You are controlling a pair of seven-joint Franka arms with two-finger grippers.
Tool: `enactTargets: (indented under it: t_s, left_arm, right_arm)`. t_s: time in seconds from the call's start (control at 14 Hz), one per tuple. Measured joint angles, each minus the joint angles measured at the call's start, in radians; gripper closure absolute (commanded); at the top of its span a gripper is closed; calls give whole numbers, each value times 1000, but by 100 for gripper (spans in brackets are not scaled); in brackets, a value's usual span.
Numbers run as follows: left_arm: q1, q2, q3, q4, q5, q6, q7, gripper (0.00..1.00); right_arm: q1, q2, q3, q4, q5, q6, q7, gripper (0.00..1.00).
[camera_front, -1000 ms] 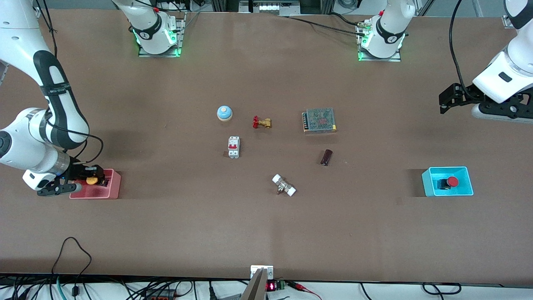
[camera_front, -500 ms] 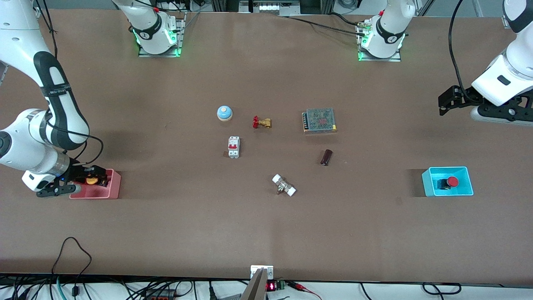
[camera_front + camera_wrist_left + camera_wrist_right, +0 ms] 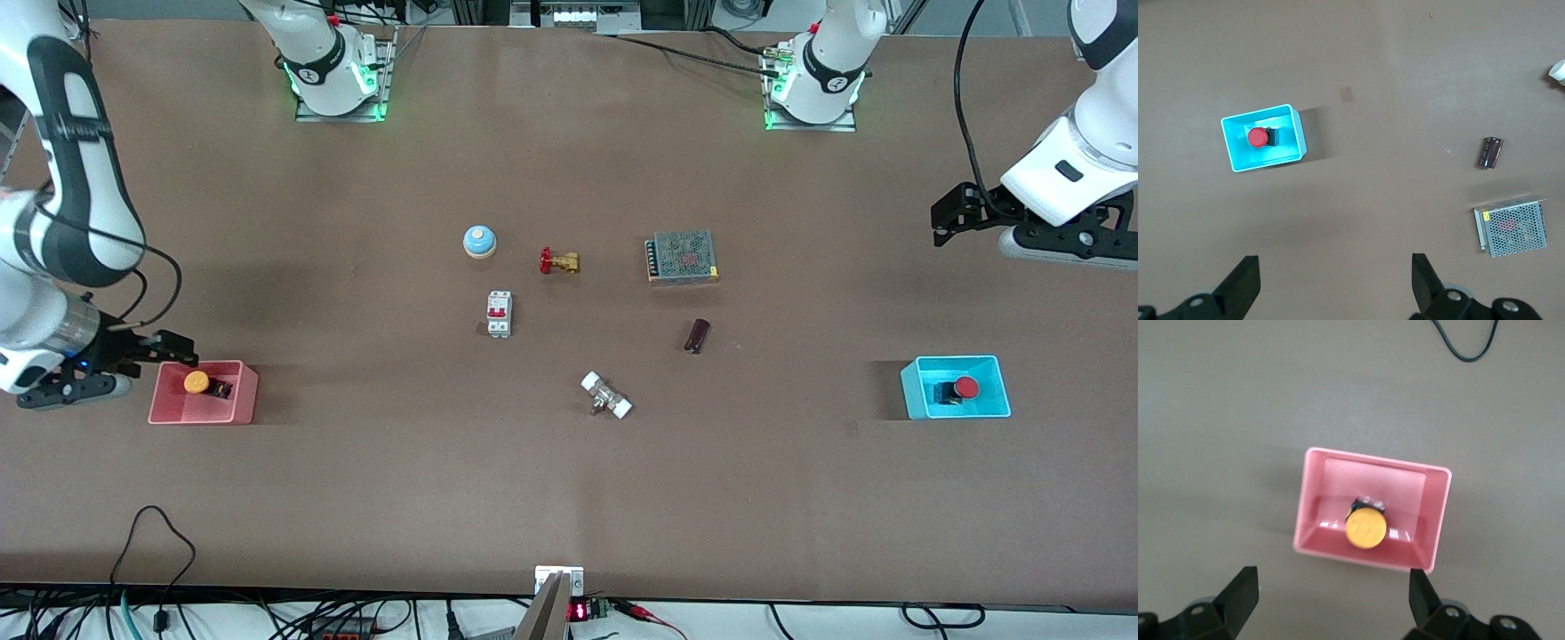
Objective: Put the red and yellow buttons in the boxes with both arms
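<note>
Since a second ago: right pincer (image 3: 182, 356) lifted off the pink box (image 3: 244, 396), yellow button (image 3: 196, 382) left lying inside; left pincer (image 3: 944, 216) stayed nearly still. EARLIER frames compared, nothing else shifted.

Going from the right arm's end: right pincer spread and empty, hanging well above the pink box's rim. Yellow button resting in that box, cap facing up. Mid-tabletop (image 3: 569, 498) clutter untouched: blue bell (image 3: 479, 240), brass valve (image 3: 558, 261), breaker (image 3: 499, 314), mesh unit (image 3: 682, 257). Toward the left arm's end: red button (image 3: 965, 388) in the cyan box (image 3: 1000, 378); left pincer spread, empty, high above the tabletop.

Buttons likely light, rigid, smooth-capped; best gripped across the black body. Count: two buttons, two boxes, one in each.
</note>
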Motion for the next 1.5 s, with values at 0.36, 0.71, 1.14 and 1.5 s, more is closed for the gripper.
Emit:
enactTargets:
  t_s: [0.36,0.71,1.14,1.5]
  left_arm:
    - [-6,0,-11,7,0,3,-2,0]
    - [-8,0,-13,8,0,3,-2,0]
    - [-7,0,-13,8,0,3,-2,0]
    - [-7,0,-13,8,0,2,-2,0]
  right_arm:
    - [102,-232,8,5,0,-219,180,0]
    - [151,-360,9,2,0,-324,241,0]
    - [203,-366,7,20,-1,-405,331,0]
    - [206,-363,4,33,-16,-433,333,0]
